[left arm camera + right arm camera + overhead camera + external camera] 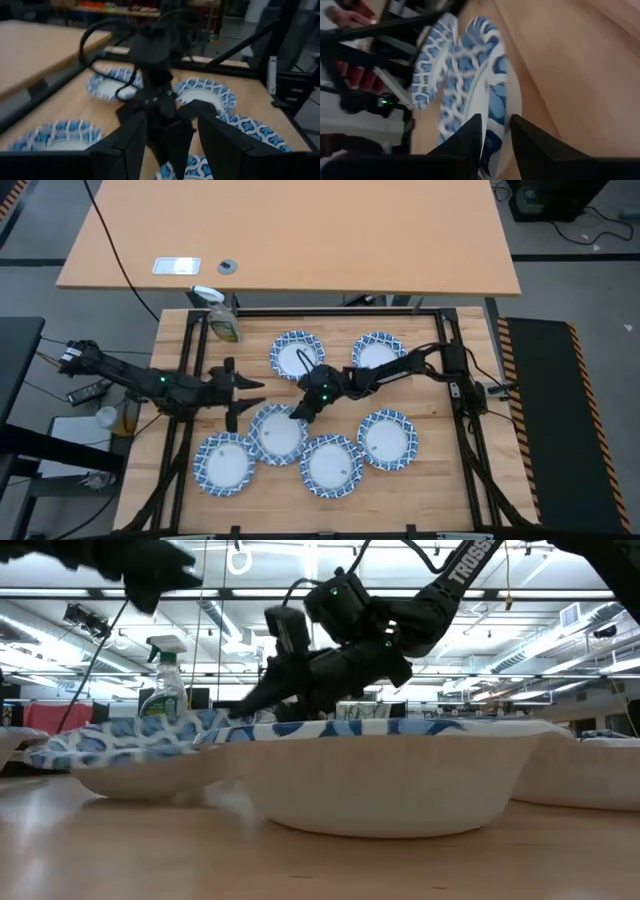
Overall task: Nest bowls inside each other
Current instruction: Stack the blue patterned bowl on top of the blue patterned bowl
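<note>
The right hand [297, 412] grips the rim of a front-row bowl [279, 434], partly hiding it. The left hand [250, 392], fingers apart, hovers beside it over the worktop [430, 490].

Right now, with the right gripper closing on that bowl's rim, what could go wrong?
The right gripper pinches only the scalloped blue-and-white rim of the middle front bowl, so it may slip. That bowl's edge overlaps the neighbouring blue-rimmed bowl, which could get dragged. The open left gripper waits close by; the arms might collide.
</note>
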Motion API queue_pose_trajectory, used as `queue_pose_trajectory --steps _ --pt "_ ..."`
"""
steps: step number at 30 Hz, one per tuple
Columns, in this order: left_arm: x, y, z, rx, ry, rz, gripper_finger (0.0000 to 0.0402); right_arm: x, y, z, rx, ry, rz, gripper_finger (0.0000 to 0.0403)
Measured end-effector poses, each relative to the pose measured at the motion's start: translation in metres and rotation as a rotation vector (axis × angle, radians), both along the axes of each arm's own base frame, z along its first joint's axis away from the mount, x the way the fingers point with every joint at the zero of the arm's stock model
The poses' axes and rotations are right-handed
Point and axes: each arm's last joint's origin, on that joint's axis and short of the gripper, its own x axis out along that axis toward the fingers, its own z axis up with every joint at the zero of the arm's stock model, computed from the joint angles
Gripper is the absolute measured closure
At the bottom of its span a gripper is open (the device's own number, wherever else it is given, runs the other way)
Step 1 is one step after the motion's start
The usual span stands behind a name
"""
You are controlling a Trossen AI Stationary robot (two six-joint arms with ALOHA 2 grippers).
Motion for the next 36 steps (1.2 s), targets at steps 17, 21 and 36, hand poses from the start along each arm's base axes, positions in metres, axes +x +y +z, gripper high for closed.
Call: queue_pose_trajectory --steps 17,21,36 --pt "-0.01 0.007 0.046 0.087 0.092 0.016 0.0221 0.0 -0.019 0.005 0.034 -0.053 0.038 0.0324" --pt "-0.013 0.008 0.053 0.087 0.093 0.017 0.0221 -0.002 -0.024 0.004 0.047 -0.053 0.078 0.0329" --pt "-0.014 0.008 0.057 0.067 0.083 0.021 0.0221 -0.012 -0.027 -0.007 0.08 0.051 0.219 0.0306"
